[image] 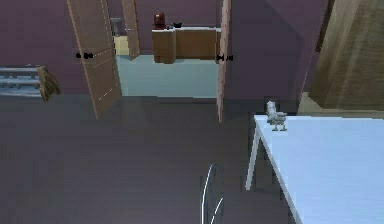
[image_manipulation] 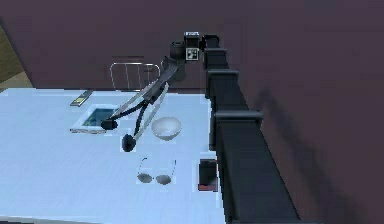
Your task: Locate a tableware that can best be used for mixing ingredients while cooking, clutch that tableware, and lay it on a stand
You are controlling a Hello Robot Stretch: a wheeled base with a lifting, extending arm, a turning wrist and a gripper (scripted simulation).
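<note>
- In the forward view, a grey slatted rack (image: 20,80) stands against the wall at the far left.
- Next come two open wooden doors (image: 95,55), and between them a doorway into a paler room with a wooden cabinet (image: 185,45) that has a dark red thing (image: 158,18) on top.
- Lower down, a wire chair back (image: 210,195) rises beside the white counter (image: 330,170). A small grey figure (image: 277,118) stands on the counter's far left corner.
- In the arm side view, a small flat strip (image_manipulation: 80,98) lies on the counter (image_manipulation: 40,150) at the left. Just beside it is a flat teal panel in a white frame (image_manipulation: 100,118) (a tablet or a book, I cannot tell which).
- The gripper (image_manipulation: 120,133) ends over the counter by that panel. Its thin fingers (image_manipulation: 145,97) slant down and to the left from the dark body, and I cannot tell their state or whether they hold anything.
- A wire chair back (image_manipulation: 135,72) stands behind the counter's far edge.
- A pair of glasses (image_manipulation: 155,175) lies nearer the bottom.
- The white bowl (image_manipulation: 166,127) sits upright on the counter, just right of the fingertips. Whether they touch it cannot be told.
- A dark red box (image_manipulation: 208,172) lies by the counter's right edge.
- The dark arm (image_manipulation: 245,140) rises alongside that edge.
</note>
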